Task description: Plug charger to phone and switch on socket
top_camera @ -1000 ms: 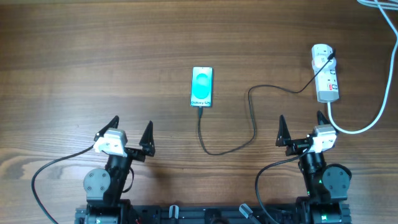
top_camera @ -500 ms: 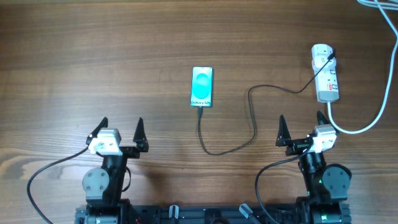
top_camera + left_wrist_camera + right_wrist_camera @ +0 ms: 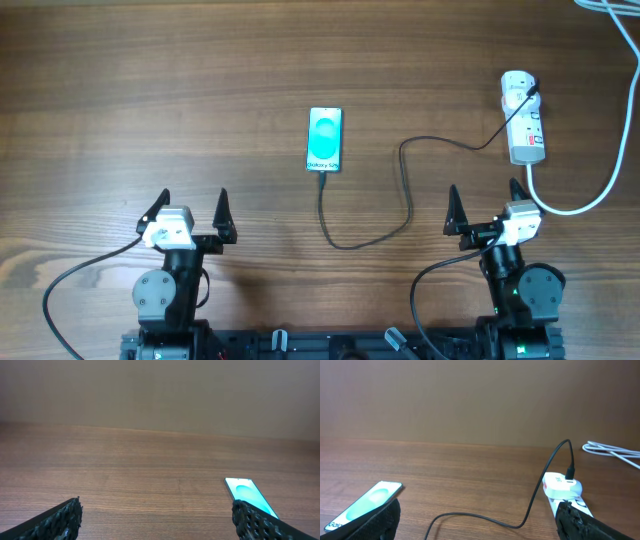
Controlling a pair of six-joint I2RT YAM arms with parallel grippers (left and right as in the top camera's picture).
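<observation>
The phone (image 3: 325, 139) lies flat mid-table with its cyan screen up; it also shows in the left wrist view (image 3: 248, 494) and the right wrist view (image 3: 367, 502). The black charger cable (image 3: 404, 190) runs from the phone's near end in a loop to the white socket strip (image 3: 524, 119) at the far right, where it joins a white adapter (image 3: 562, 484). Its plug tip sits at the phone's near edge. My left gripper (image 3: 189, 213) is open and empty near the front left. My right gripper (image 3: 484, 205) is open and empty, just in front of the socket.
The socket's white power cord (image 3: 610, 180) curves off to the right table edge and back to the far right corner (image 3: 615, 452). Both arm bases stand at the table's front edge.
My left gripper has moved a little to the left. The right arm, phone, cable and socket have not moved.
</observation>
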